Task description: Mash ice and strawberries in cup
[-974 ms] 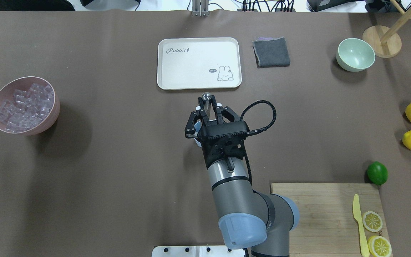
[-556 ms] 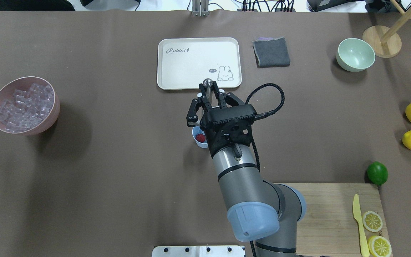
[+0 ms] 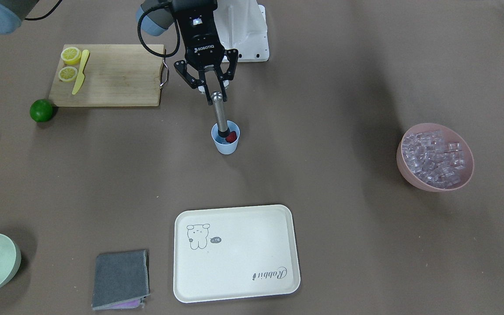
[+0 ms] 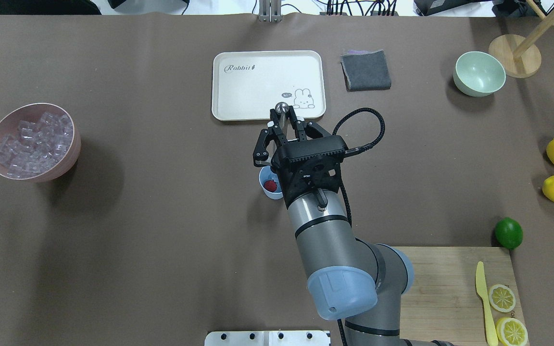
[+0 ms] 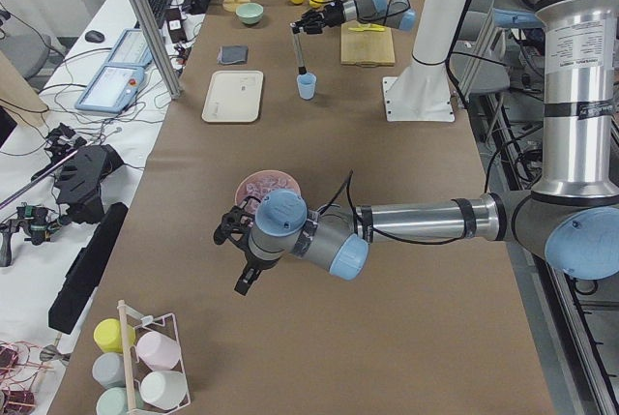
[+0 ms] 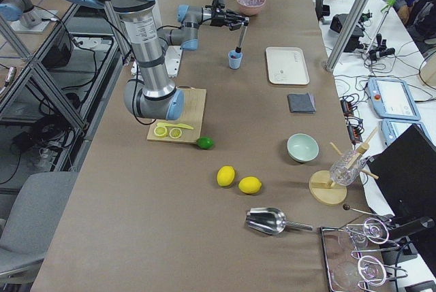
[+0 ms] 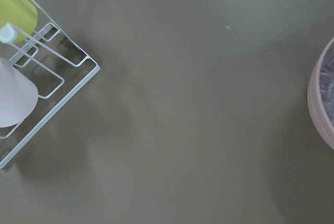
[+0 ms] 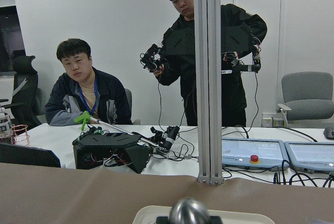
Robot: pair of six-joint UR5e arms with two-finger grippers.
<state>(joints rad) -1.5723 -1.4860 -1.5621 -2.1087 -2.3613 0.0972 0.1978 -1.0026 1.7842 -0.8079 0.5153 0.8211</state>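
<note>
Three ways the mashing could be going wrong

One arm alone is doing the work. The right jaws are clamping the top end of a metal muddler (image 3: 220, 114), just under its rounded knob, and the foot of the rod is sitting inside the cup (image 3: 225, 148) near the middle of the surface (image 3: 322, 87). The strawberry (image 3: 231, 137) is lying in the cup beside the foot, against the wall, not under it. I cannot tell whether any cubes are in the cup. The only ice (image 3: 435, 159) showing is heaped in the pink bowl (image 3: 414, 177), well apart from the cup.

Nothing is bracing the cup. It is looking light and narrow at the base, so any sideways push from the rod is likely to be sliding or tipping it, spilling the fruit.

With the strawberry sitting off to the side, a straight downward press is risking a miss. The fruit may simply be squeezing round the foot instead of crushing.

The hold is high on a smooth rod. Under load the muddler could be pivoting or slipping in the jaws, more so if it is meeting hard, slick cubes, which may also be jumping out over the rim.

The left jaws are showing only in the side view, near the pink bowl, and they are wide apart. They are nowhere near enough to be steadying the cup.
</note>
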